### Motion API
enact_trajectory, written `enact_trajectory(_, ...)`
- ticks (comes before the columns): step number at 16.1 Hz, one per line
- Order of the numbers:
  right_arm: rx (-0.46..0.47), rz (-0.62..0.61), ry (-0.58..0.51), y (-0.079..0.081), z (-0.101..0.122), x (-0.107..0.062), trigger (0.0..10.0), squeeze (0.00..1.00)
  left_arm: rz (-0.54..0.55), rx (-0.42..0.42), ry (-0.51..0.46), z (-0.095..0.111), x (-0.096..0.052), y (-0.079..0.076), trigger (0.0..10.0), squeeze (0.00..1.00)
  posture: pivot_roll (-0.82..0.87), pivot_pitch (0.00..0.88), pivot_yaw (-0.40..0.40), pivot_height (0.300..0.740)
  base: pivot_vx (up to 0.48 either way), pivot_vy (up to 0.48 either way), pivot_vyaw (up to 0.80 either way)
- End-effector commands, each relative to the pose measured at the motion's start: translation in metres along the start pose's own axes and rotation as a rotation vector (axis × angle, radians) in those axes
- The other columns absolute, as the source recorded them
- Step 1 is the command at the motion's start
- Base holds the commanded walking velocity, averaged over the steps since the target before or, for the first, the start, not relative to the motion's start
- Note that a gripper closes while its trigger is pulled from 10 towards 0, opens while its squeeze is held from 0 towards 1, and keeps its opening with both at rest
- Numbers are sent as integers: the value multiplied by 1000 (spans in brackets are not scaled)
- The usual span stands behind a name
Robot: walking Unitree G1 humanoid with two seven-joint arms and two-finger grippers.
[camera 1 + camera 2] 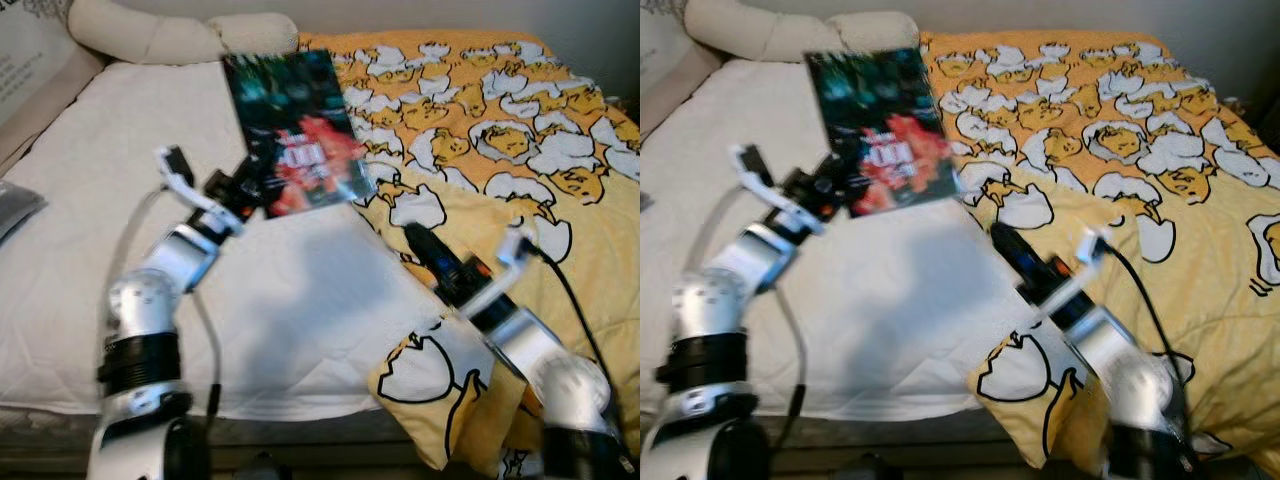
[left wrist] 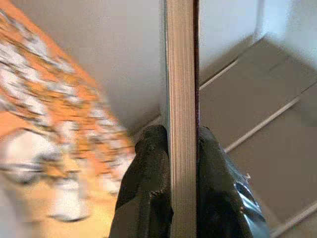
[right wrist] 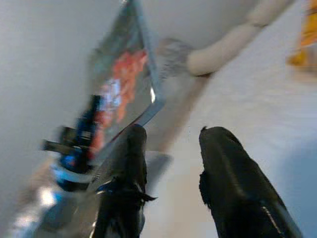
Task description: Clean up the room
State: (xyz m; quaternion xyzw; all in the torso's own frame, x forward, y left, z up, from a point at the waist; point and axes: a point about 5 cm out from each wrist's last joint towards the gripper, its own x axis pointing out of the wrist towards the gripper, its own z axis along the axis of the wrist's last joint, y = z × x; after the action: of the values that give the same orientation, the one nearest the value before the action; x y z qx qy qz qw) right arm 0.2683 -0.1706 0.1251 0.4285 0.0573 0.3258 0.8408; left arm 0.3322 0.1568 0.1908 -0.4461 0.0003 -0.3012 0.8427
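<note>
Bed (image 1: 60, 200), white sheet, yellow egg-print duvet (image 1: 520, 110). Book (image 1: 297, 130) lifted above sheet, cover visible from head views; left wrist view gives page edge between fingers (image 2: 148, 198). Left gripper (image 1: 255, 180) clamps book's left edge. Right gripper (image 3: 171, 148) parted, empty, over duvet edge.

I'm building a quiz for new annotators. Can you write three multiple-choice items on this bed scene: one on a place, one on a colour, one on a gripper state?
1. Where is the book?
A. Lying flat on the sheet
B. Lifted above the bed
C. Under the pillow

2. What is the duvet's ground colour?
A. Blue
B. Green
C. Yellow-orange

3. How is the right gripper?
A. Open, holding nothing
B. Shut on the book
C. Shut on the duvet

Answers:
1 B: the left gripper clamps its left edge, holding it over the white sheet.
2 C: yellow-orange with white egg figures.
3 A: a gap shows between its fingers.
</note>
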Motion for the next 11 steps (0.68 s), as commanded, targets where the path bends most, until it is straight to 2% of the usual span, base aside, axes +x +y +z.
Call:
enact_trajectory(1, -128, -68, 20, 4, 5, 0, 10000, 1000, 72, 182, 70, -3, -3, -1, 0, 0, 24, 0, 76, 740, 0, 0, 0)
enact_trajectory(2, -256, -150, 65, 3, 3, -1, 10000, 655, 162, 366, 127, -6, -9, 6, 0, 0, 20, 0, 79, 740, 0, 0, 0)
enact_trajectory(3, -312, -187, 81, 4, 2, -1, 10000, 0, 213, 472, 150, -6, -13, 10, 1176, 0, 15, 0, 81, 740, 0, 0, 0)
enact_trajectory(4, -434, -301, 101, 2, -2, 2, 10000, 0, 308, 607, 180, -9, -23, 17, 10000, 0, 12, 0, 81, 740, 0, 0, 0)
enact_trajectory(5, -520, -339, 109, 4, -6, 3, 10000, 0, 347, 705, 210, -12, -30, 19, 10000, 0, 13, 0, 77, 740, 0, 0, 0)
enact_trajectory(6, -559, -360, 106, 5, -8, 3, 10000, 0, 339, 760, 225, -15, -33, 18, 10000, 0, 13, 0, 75, 740, 0, 0, 0)
enact_trajectory(7, -734, -514, 95, 0, -10, 0, 10000, 0, 337, 911, 245, -24, -43, 14, 10000, 0, 14, 0, 67, 740, 0, 0, 0)
enact_trajectory(9, -897, -589, 80, -7, -10, -7, 10000, 0, 424, 1008, 242, -33, -56, 22, 10000, 0, 12, 0, 55, 740, 0, 0, 0)
enact_trajectory(10, -919, -614, 63, -10, -10, -9, 10000, 0, 437, 1021, 245, -36, -59, 22, 10000, 0, 13, 0, 52, 740, 0, 0, 0)
enact_trajectory(11, -868, -702, 15, -19, -11, -19, 10000, 0, 463, 1028, 250, -41, -66, 23, 10000, 0, 22, 0, 43, 740, 0, 0, 0)
